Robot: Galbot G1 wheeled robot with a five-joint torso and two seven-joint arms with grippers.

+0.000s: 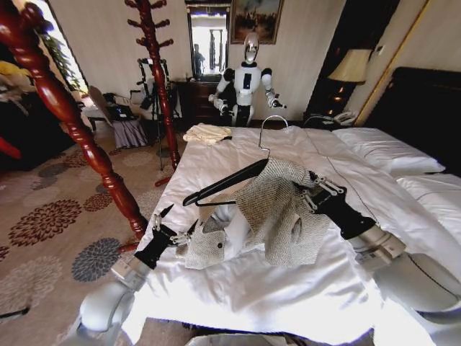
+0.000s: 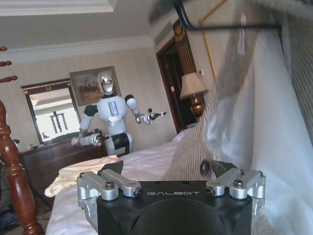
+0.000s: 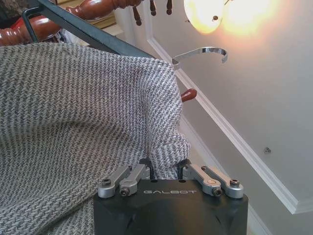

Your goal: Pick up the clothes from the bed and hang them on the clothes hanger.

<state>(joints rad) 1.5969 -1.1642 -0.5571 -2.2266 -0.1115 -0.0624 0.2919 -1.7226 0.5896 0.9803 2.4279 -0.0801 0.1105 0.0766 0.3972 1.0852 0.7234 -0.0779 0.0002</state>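
The grey-beige tweed clothes (image 1: 282, 209) hang lifted above the bed (image 1: 288, 295), draped over one arm of the black clothes hanger (image 1: 225, 184). The hanger's wire hook (image 1: 274, 122) points up. My right gripper (image 1: 308, 189) is shut on a fold of the jacket (image 3: 73, 107) near its top, just below the hanger bar (image 3: 88, 32) and hook (image 3: 200, 53). My left gripper (image 1: 178, 222) is open low at the bed's left side, its fingers beside the jacket's hanging lower part (image 1: 205, 246). In the left wrist view that fabric (image 2: 195, 147) lies against one finger (image 2: 220, 169).
A reddish wooden coat stand post (image 1: 68, 126) rises close at the left, another (image 1: 155, 65) farther back. A cream folded cloth (image 1: 206, 133) lies at the bed's far corner, white pillows (image 1: 389, 151) at the right. Another robot (image 1: 248, 79) stands beyond the bed.
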